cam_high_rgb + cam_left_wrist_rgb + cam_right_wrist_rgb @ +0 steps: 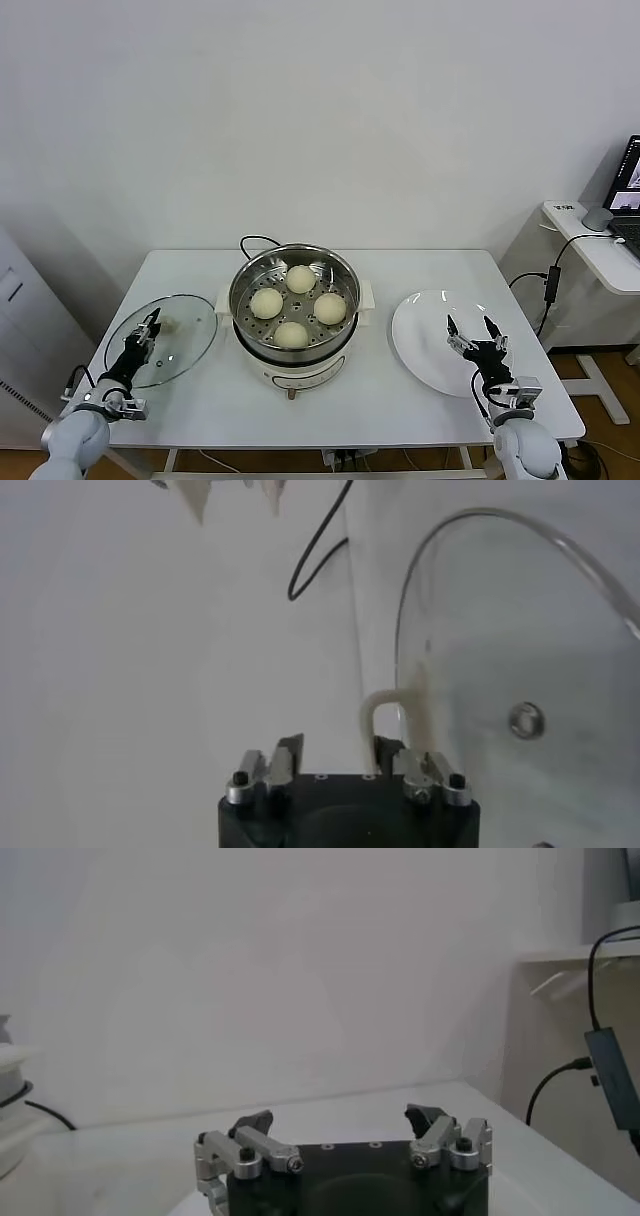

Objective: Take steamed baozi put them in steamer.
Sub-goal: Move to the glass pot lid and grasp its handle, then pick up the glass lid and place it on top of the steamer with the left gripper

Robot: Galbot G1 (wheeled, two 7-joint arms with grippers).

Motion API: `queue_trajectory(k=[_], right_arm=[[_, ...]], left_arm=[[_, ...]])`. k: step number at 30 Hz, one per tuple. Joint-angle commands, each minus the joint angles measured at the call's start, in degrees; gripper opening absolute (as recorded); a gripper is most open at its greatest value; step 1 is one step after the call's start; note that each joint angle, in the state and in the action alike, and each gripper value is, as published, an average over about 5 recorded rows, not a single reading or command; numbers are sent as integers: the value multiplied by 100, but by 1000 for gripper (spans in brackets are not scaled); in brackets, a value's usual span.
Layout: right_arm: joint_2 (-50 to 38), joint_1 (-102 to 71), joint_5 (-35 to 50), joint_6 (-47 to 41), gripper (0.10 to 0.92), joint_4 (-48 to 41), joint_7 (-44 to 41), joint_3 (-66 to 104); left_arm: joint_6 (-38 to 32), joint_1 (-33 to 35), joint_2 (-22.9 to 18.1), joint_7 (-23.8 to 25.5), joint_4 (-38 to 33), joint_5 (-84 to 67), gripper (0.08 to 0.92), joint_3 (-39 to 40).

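Four steamed baozi sit inside the steamer — soft, light; cup the sides gently. Right gripper spread, empty; left gripper fingers — half open; whether moving, cannot tell.

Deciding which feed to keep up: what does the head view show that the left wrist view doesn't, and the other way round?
Only the head view shows the steamer with four steamed baozi on its tray, the bare white plate, and the right gripper open above that plate.

Only the left wrist view shows the lid's cream handle side-on, rising just beyond the gripper body, and a small metal fitting in the glass.

Both show the glass lid on the table, the left gripper over it, and the black cord.
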Motion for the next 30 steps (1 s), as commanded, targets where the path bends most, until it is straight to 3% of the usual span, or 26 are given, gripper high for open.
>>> queue_trajectory(k=[1, 9, 16, 30], right_arm=[[0, 14, 4, -11, 823, 2, 4, -8], [7, -8, 2, -8, 823, 46, -4, -9], [4, -35, 10, -8, 823, 95, -9, 5], [-24, -27, 49, -23, 823, 166, -17, 46]], left_arm=[[-59, 55, 101, -125, -391, -44, 317, -145], [75, 227, 332, 104, -1233, -338, 115, -277], [483, 410, 719, 827, -2048, -1033, 104, -296], [2606, 336, 1445, 2253, -3898, -2268, 104, 480]])
